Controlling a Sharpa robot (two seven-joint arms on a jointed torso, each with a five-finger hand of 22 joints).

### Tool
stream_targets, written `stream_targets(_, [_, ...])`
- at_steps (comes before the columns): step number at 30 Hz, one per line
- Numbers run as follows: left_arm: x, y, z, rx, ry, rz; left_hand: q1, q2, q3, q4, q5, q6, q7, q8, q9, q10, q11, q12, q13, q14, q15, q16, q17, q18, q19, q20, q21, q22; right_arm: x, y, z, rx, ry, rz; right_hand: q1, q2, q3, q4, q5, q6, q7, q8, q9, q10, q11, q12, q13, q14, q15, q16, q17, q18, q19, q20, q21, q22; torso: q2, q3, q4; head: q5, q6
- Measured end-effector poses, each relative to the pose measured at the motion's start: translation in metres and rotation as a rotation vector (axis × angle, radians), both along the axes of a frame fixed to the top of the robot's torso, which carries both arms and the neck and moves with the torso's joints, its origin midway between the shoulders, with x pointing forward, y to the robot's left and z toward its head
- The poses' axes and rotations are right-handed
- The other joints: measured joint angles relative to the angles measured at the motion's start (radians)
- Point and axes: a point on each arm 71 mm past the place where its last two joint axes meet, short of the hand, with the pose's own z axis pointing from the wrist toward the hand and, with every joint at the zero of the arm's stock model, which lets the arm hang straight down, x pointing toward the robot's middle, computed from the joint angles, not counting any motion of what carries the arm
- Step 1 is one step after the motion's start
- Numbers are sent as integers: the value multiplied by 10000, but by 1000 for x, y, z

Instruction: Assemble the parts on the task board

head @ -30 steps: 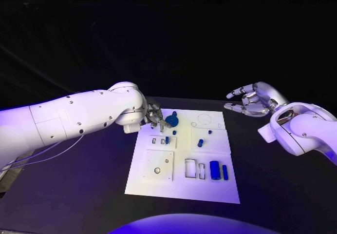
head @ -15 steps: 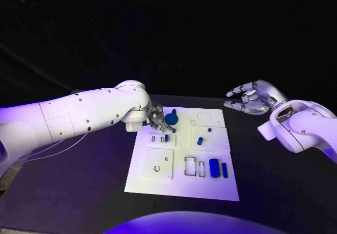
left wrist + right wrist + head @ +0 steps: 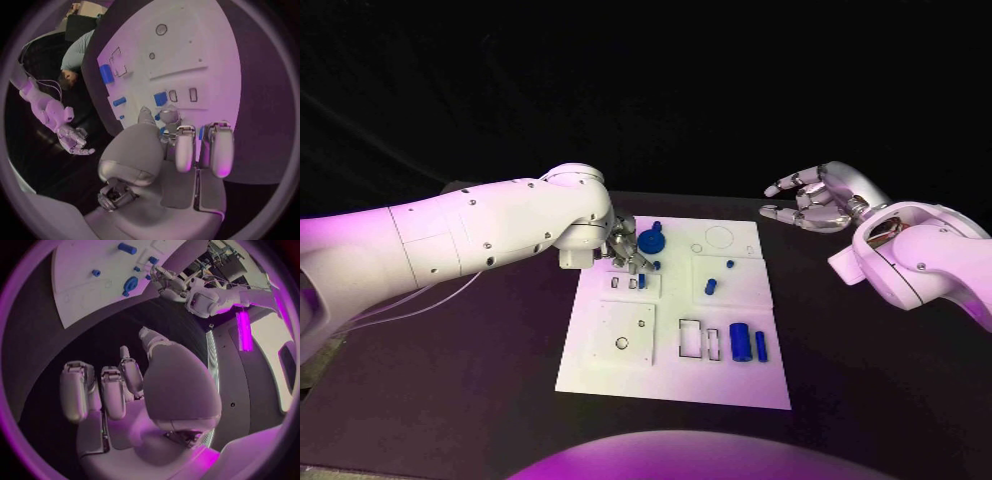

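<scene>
While left hand (image 3: 623, 248) fingers at task board (image 3: 675, 385) indistinct, right hand (image 3: 813, 203) loosely spread, aloft.

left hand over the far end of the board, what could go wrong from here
1. The left hand hovers close to the round blue part and a small blue part; its fingers might knock either out of place.
2. The left arm hides part of the task board in the head view, so placement there may go unchecked.

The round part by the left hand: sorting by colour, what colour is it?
Blue round part; clearest in the head view.
</scene>
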Motion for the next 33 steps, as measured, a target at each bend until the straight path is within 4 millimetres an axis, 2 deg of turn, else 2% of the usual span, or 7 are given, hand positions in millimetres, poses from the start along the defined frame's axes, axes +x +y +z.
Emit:
stream_targets(16, [0, -4, -4, 94, 291, -136, 0, 0, 0, 0, 621, 368, -85, 180, 101, -34, -35, 151, 133, 0, 0, 0, -1, 4, 0, 0, 40, -2, 2, 2, -1, -3, 34, 0, 0, 0, 0, 0, 0, 0, 0, 0, -1, 0, 0, 0, -1, 0, 0, 0, -2, 0, 0, 0, 0, -2, 12, 3, 6, -14, -46])
stream_targets(22, [0, -6, -5, 51, 385, -133, 190, 4, 0, 0, 931, 404, -121, 235, 134, -89, -89, 4, -37, 0, 0, 0, -1, 3, 0, 0, 40, -2, 2, 3, -1, -5, 54, 4, 0, 0, 0, 0, 56, 0, 0, 42, 10, 0, 0, 0, 4, 0, 0, 0, -2, 0, 0, 0, 0, -3, 13, 1, 6, -29, -72])
stream_targets(31, [0, -7, -6, 20, 497, -119, 342, -38, 0, 0, 1167, 440, -157, 272, 165, -124, -125, 2, -65, 0, 0, 0, -2, 5, 0, -1, 40, -2, 2, 3, -2, -10, 82, -5, 0, 0, 28, 28, 56, 0, 0, 42, 9, 0, 0, 0, 7, 0, 0, 0, -3, 0, 0, 0, -37, -3, 13, 8, 2, -28, -87])
stream_targets(33, [0, -7, -6, 18, 517, -123, 391, 11, 0, 0, 1217, 440, -157, 309, 169, -124, -125, 2, -66, 0, 0, -1, -2, 5, 0, 0, 40, -2, 3, 3, -2, -12, 88, -7, 0, 0, 27, 28, 56, 0, 0, 42, 9, 1, 0, 0, 7, 0, 0, 0, -3, 0, 0, 0, -37, 3, 13, 8, 3, -28, -92])
